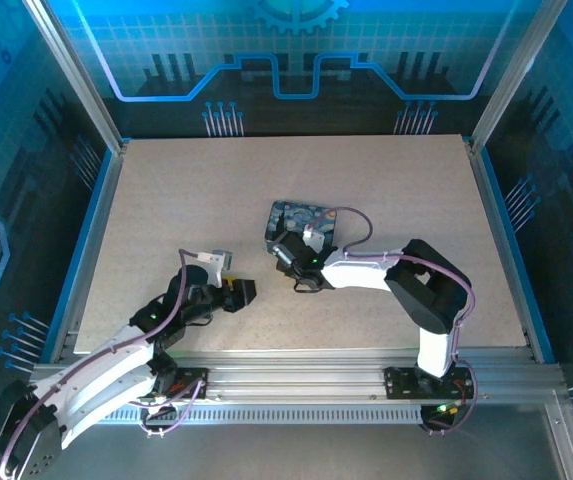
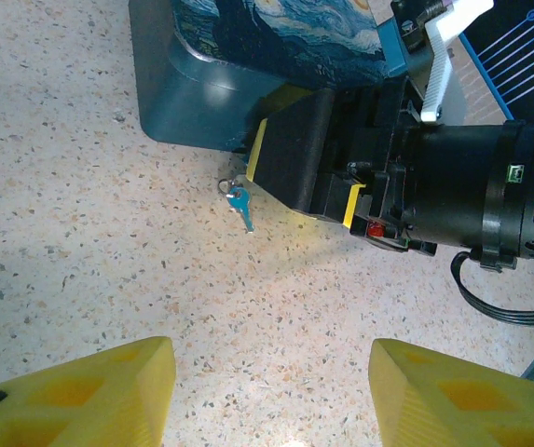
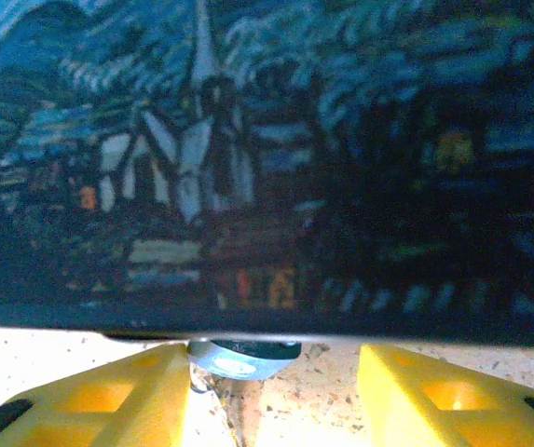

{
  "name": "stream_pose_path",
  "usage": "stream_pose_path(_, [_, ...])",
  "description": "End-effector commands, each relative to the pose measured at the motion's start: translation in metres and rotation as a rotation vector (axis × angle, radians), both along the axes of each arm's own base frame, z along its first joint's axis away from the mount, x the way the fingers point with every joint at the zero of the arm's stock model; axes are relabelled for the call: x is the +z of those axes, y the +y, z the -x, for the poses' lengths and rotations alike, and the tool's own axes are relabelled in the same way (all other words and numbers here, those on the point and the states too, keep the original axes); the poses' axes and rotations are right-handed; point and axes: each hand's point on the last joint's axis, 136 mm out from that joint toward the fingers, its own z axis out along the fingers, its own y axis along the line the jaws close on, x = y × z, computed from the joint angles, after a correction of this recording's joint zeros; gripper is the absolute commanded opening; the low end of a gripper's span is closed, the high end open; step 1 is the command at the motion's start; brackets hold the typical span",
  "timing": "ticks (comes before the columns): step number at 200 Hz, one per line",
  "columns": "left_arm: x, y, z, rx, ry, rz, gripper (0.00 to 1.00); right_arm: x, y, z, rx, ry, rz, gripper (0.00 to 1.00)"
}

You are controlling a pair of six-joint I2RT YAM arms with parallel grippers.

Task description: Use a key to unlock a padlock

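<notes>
Blue-lit panels wall in a pale speckled counter (image 1: 166, 200), bare apart from one cluster near its middle. The largest thing there is the box (image 1: 301, 222) printed with a swirling night sky. It lies flat, and we judge it serves as the anchor that the lock hangs from.

The right tool (image 1: 284, 255) is pushed up against the box's near side with its fingers spread. The wrist view shows nothing pinched between them. It seems placed there to steady the box or to reach what hangs at its edge.

The left tool (image 1: 238, 292) hovers low over the counter, to the left of the box. Its fingers are spread too and hold nothing, and they point toward the box's near corner, apparently lined up for a pick.

A small rounded metal piece sits under the box's lower edge, just beside the right tool's left finger. We take it for the padlock (image 3: 243, 357), but blur prevents certainty.

The key (image 2: 240, 205) lies flat on the counter, just beside the box's corner and the right tool. It is still to be picked up.
</notes>
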Motion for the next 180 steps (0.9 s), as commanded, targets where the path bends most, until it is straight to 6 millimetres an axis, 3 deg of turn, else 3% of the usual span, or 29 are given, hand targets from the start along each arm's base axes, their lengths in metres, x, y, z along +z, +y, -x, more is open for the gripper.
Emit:
stream_pose_path(1, [-0.010,0.003,0.001,-0.007,0.007,-0.030,0.58,0.002,0.005,-0.007,-0.026,-0.031,0.003,0.51])
stream_pose_path(72, [-0.011,0.002,0.002,-0.017,0.015,-0.031,0.58,0.005,0.012,-0.014,-0.038,-0.058,-0.011,0.50])
stream_pose_path(120, [-0.013,0.002,0.003,-0.020,0.017,-0.033,0.58,0.002,0.004,-0.021,-0.064,-0.059,0.017,0.48])
stream_pose_path(180, [-0.014,0.003,0.003,-0.024,0.015,-0.038,0.59,-0.003,-0.006,-0.023,-0.082,-0.052,0.045,0.27])
